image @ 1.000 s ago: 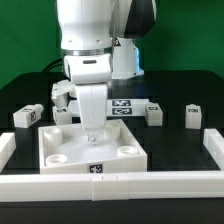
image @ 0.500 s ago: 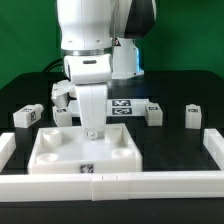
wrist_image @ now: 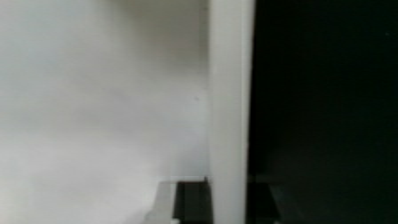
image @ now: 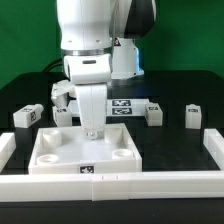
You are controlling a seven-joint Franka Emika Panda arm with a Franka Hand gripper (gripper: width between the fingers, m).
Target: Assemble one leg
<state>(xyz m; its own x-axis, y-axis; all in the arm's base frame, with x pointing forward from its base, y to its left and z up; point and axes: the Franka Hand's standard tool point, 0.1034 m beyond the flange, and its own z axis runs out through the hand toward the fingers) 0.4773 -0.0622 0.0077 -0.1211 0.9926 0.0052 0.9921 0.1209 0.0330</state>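
My gripper [image: 93, 131] points straight down and is shut on the back rim of the large white square panel [image: 70, 152], which lies flat against the front wall. In the wrist view the panel's rim [wrist_image: 228, 100] runs between my dark fingers [wrist_image: 192, 205], with the gripper [wrist_image: 228, 204] closed around it. Several small white legs with square markers lie on the black table behind the panel: one leg [image: 27, 116] at the exterior view's left, one [image: 62, 116] partly behind my arm, one [image: 154, 113] and one [image: 193, 116] at the right.
The marker board [image: 121, 107] lies behind my gripper. Low white walls bound the workspace: a front wall [image: 150, 184], a left wall [image: 5, 148] and a right wall [image: 213, 146]. A green backdrop stands behind the table.
The panel has slid toward the exterior view's left. It has been still over the last half second. The legs have not moved.
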